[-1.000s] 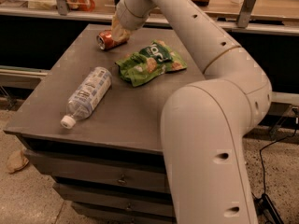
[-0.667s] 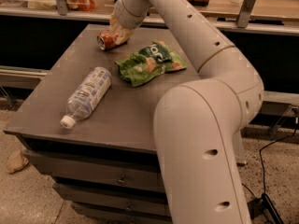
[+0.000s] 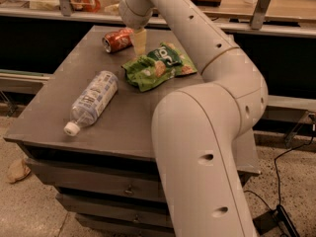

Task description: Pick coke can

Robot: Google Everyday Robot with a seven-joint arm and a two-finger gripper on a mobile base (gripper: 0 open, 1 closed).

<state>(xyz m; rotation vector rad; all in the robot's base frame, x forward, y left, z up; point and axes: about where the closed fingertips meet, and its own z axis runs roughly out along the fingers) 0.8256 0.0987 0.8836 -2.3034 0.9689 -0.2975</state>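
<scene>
The dark cabinet top (image 3: 54, 110) carries the coke can (image 3: 117, 39) on its side near the far edge. The gripper (image 3: 140, 42) hangs just beside it, probably lining up a grasp — clenched or released, I cannot tell.

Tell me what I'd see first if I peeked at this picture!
The huge white robot arm fills the right side, curving up and over the grey table. Its gripper hangs near the table's far edge, right beside the coke can, which lies on its side. Closer in, a green snack bag sits in the middle and a water bottle lies on the left.
</scene>
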